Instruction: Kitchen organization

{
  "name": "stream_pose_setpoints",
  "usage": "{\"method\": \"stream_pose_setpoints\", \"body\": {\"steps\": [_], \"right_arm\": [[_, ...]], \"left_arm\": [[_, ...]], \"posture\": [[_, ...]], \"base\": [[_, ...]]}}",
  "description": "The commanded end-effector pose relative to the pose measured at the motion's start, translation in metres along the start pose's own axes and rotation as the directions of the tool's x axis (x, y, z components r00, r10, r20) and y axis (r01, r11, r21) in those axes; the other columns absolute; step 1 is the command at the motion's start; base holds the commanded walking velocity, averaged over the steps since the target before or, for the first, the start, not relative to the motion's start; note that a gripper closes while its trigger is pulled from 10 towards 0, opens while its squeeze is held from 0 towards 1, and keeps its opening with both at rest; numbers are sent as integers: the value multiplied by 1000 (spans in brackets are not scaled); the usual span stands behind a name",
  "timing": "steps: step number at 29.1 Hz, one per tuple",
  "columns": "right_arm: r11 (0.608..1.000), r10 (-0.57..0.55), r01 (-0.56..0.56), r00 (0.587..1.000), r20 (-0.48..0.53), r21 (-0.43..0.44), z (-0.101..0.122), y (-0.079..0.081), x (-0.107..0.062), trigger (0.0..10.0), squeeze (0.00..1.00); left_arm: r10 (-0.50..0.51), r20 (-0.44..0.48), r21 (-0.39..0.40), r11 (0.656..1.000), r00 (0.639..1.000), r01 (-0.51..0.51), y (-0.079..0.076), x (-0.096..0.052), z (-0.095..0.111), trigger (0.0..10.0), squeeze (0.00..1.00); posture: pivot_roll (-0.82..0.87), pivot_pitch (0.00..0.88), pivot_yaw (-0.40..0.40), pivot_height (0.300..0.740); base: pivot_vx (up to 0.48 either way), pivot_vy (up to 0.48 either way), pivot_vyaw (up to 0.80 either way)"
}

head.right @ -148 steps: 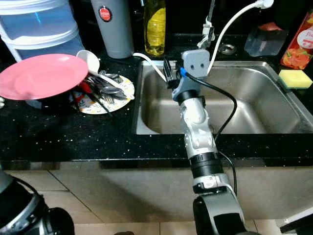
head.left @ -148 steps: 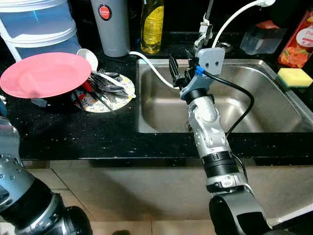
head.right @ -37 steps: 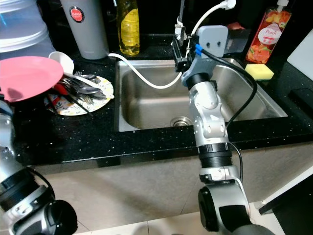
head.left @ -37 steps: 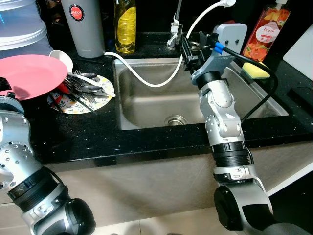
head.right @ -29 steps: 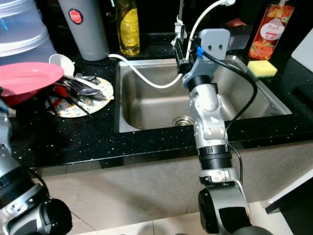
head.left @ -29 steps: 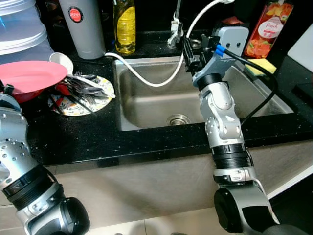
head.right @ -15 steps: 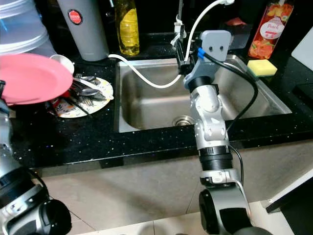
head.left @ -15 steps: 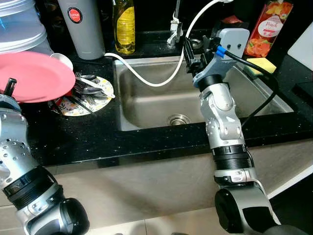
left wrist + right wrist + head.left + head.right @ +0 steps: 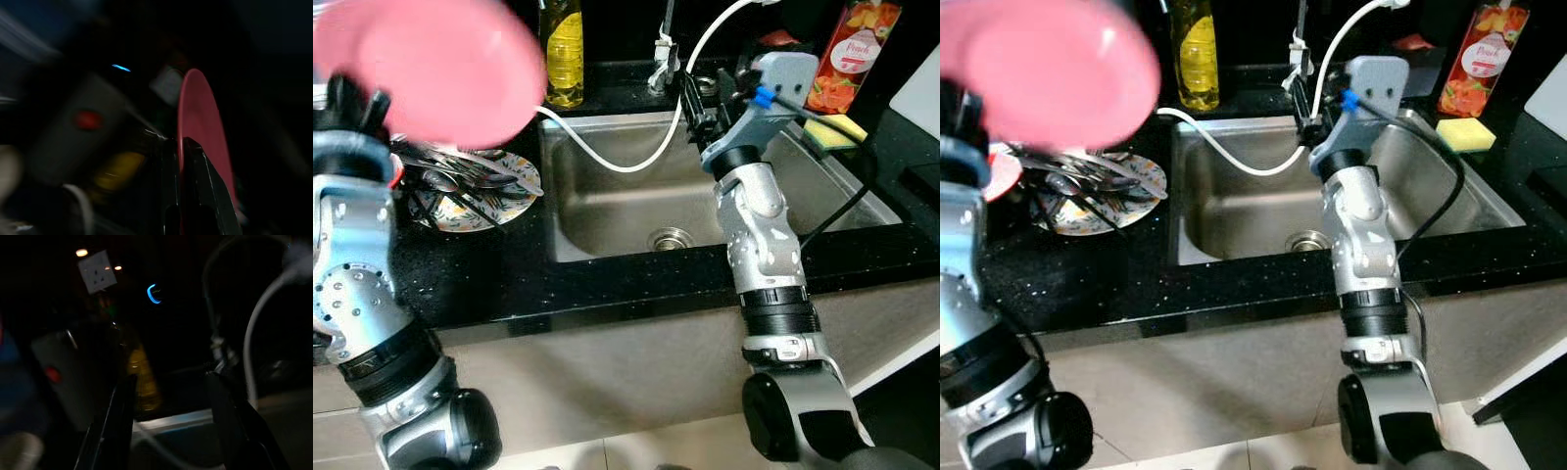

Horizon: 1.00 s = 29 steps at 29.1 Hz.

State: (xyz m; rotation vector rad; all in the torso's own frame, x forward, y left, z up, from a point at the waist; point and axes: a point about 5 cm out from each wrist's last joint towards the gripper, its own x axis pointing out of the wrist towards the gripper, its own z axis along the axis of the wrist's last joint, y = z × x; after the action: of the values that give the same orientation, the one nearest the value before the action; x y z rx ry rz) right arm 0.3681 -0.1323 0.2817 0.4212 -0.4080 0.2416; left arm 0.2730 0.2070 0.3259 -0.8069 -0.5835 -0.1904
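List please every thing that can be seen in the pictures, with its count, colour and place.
plate: 1, pink, lifted above the counter's left part, gripped at its edge by the left hand
patterned plate: 1, white with a print, on the counter left of the sink, under the cutlery
cutlery: several, silver, piled on the patterned plate
sink: 1, steel, centre
hose: 1, white, hanging into the sink
bottle: 1, yellow, behind the sink
sponge: 1, yellow, right of the sink
juice carton: 1, red, back right
left hand: 1, black, shut on the plate
right hand: 1, black, open, over the sink's back
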Motion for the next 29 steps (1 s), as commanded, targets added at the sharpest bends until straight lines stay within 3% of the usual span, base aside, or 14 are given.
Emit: {"method": "stream_pose_setpoints", "body": {"steps": [1,3,5,8,10,11,12,14,15,19,26,27,28,29], "right_arm": [[983,26,-21,999,-23,183,4,-4,0,10000,0],[948,80,-71,997,-16,311,10,-6,-2,10000,0],[931,110,-99,994,-10,352,12,-6,-3,10000,0],[856,256,-218,967,-17,468,17,-2,-12,10000,0],[842,299,-249,954,-31,479,16,2,-14,10000,0],[803,366,-289,930,-47,521,14,9,-19,10000,0],[803,366,-289,930,-47,521,14,9,-19,10000,0],[758,413,-309,909,-56,574,10,18,-23,10000,0],[758,413,-309,909,-56,574,10,18,-23,10000,0],[694,463,-302,883,-84,653,-2,34,-28,10000,0],[650,494,-295,864,-95,700,-8,40,-34,10000,0],[643,500,-292,860,-100,708,-10,41,-35,9804,0],[638,505,-289,857,-105,714,-11,42,-36,5922,0],[636,506,-286,856,-107,716,-11,43,-36,5922,0]], "left_arm": [[-50,-44,-22,999,998,49,-1,-3,-4,10000,0],[-104,-67,-51,994,992,100,-4,-6,-6,10000,0],[-126,-74,-57,991,989,122,-5,-7,-6,10000,0],[-124,-95,-64,991,988,118,0,-6,-9,10000,0],[-132,-107,-65,990,986,125,0,-6,-10,10000,0],[-157,-131,-75,986,979,148,0,-7,-15,10000,0],[-157,-131,-75,986,979,148,0,-7,-15,10000,0],[-179,-169,-96,982,969,164,0,-7,-23,10000,0],[-179,-169,-96,982,969,164,0,-7,-23,10000,0],[-192,-222,-119,978,956,169,2,-6,-38,10000,0],[-203,-228,-171,971,952,166,4,-6,-45,10000,0],[-204,-233,-179,970,951,165,4,-6,-46,10000,0],[-207,-237,-183,969,949,166,5,-7,-48,10000,0],[-208,-240,-182,969,948,166,5,-7,-49,10000,0]], "posture": [[-57,0,37,740],[-59,0,38,740],[-59,0,38,740],[-68,0,40,740],[-71,0,40,740],[-74,0,39,740],[-74,0,39,740],[-77,0,39,740],[-77,0,39,740],[-81,0,41,740],[-84,0,39,740],[-84,0,38,740],[-85,0,38,740],[-85,0,38,740]], "base": [[0,0,0],[0,0,0],[0,0,0],[0,0,0],[0,0,0],[0,0,0],[0,0,0],[0,0,0],[0,0,0],[0,0,0],[0,0,0],[0,0,0],[0,0,0],[0,0,0]]}}
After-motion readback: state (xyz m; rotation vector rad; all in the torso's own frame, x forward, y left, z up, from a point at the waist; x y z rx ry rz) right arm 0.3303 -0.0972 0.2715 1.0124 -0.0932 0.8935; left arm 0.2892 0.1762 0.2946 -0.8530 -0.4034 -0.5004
